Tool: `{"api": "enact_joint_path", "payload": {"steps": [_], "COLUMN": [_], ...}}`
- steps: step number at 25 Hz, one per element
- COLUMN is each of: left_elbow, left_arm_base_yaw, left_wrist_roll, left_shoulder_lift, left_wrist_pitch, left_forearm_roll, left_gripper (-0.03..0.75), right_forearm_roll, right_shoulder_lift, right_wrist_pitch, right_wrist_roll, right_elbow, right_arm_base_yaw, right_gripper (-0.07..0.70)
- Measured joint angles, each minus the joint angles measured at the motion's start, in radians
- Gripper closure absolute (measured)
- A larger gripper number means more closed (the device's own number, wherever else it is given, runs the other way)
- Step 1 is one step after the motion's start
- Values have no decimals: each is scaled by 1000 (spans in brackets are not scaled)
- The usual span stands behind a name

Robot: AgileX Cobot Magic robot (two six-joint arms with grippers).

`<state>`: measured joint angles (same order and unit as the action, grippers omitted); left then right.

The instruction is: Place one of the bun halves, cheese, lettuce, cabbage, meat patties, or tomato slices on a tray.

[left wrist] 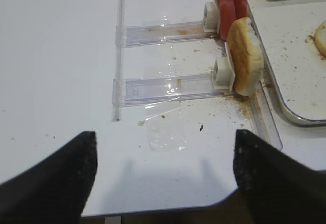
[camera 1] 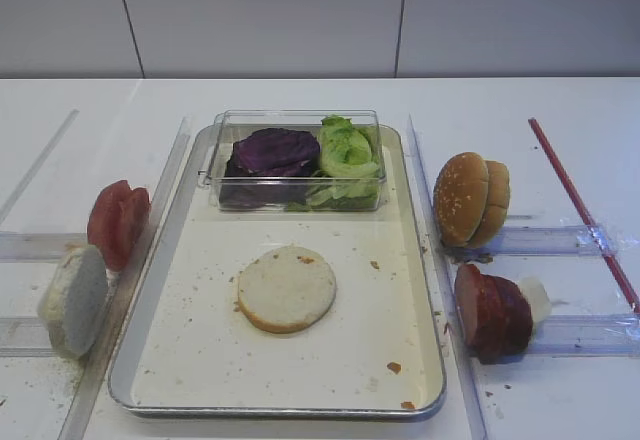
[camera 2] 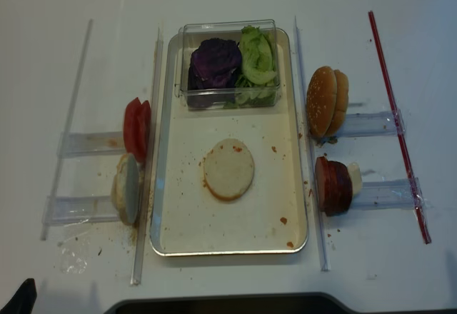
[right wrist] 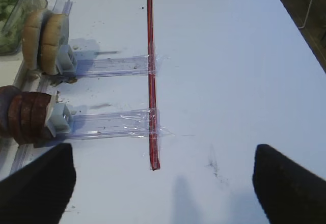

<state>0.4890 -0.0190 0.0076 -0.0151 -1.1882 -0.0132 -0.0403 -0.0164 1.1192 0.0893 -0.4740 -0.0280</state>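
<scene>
A flat bun half [camera 1: 287, 288] lies pale face up in the middle of the silver tray [camera 1: 200, 360]. Another bun half [camera 1: 75, 300] stands on edge left of the tray, with tomato slices [camera 1: 118, 222] behind it. Meat patties [camera 1: 492, 312] stand on edge right of the tray. Purple cabbage [camera 1: 275, 150] and green lettuce [camera 1: 348, 150] sit at the tray's far end. No cheese is in view. My left gripper [left wrist: 163, 178] is open over bare table near the front left edge. My right gripper [right wrist: 163, 183] is open and empty over the table's right side.
A clear plastic box [camera 1: 372, 120] holds the leaves. Domed bun tops [camera 1: 470, 198] stand right of the tray. Clear plastic rails [left wrist: 168, 87] hold the stacks on both sides. A red strip [right wrist: 151, 76] is taped across the right rails. The table's front edge [left wrist: 153, 208] is close under my left gripper.
</scene>
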Motion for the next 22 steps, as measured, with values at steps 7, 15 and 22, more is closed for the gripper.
{"api": "enact_joint_path", "payload": {"steps": [7,15,22], "left_elbow": [0,0,0], "left_arm_base_yaw": [0,0,0], "left_wrist_roll": [-1,-1,-1], "left_shoulder_lift": [0,0,0], "left_wrist_pitch": [0,0,0], "left_forearm_roll": [0,0,0], "left_gripper": [206,206,206], "right_forearm_roll": [0,0,0], "right_shoulder_lift": [0,0,0], "right_wrist_pitch": [0,0,0], "right_wrist_roll": [0,0,0], "right_elbow": [0,0,0], "right_arm_base_yaw": [0,0,0], "right_gripper": [-60,-60,-60]}}
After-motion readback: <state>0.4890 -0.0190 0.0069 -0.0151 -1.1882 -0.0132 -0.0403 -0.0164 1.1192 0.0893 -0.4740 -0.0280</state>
